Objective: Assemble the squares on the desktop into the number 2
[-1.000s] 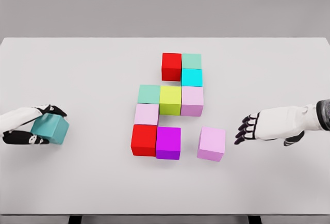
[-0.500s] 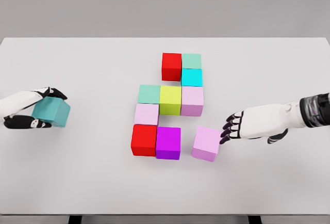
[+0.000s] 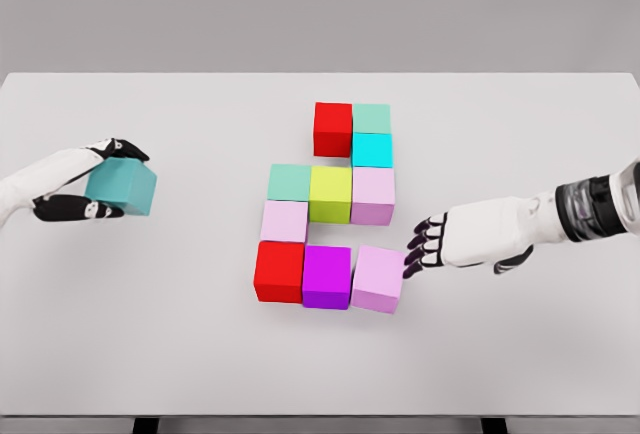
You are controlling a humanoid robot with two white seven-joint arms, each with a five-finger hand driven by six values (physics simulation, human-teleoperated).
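Observation:
Coloured cubes form a figure mid-table: red (image 3: 333,128) and mint (image 3: 371,118) on top, cyan (image 3: 372,150) below, then a row of green (image 3: 290,182), yellow (image 3: 331,194) and pale pink (image 3: 373,195). Under them sit a pink cube (image 3: 285,221), a red one (image 3: 280,271) and a magenta one (image 3: 327,276). A lilac cube (image 3: 378,278) rests beside the magenta one, slightly skewed. My right hand (image 3: 420,247) presses its extended fingertips against the lilac cube's right side without grasping. My left hand (image 3: 95,182) grips a teal cube (image 3: 122,187) lifted at the far left.
The white table (image 3: 520,134) spans the whole view, its front edge (image 3: 320,416) near the bottom. My right forearm (image 3: 570,214) reaches in from the right, low over the surface.
My right hand slid left, pushing the lilac cube up against the magenta one. My left hand rose and moved right with the teal cube.

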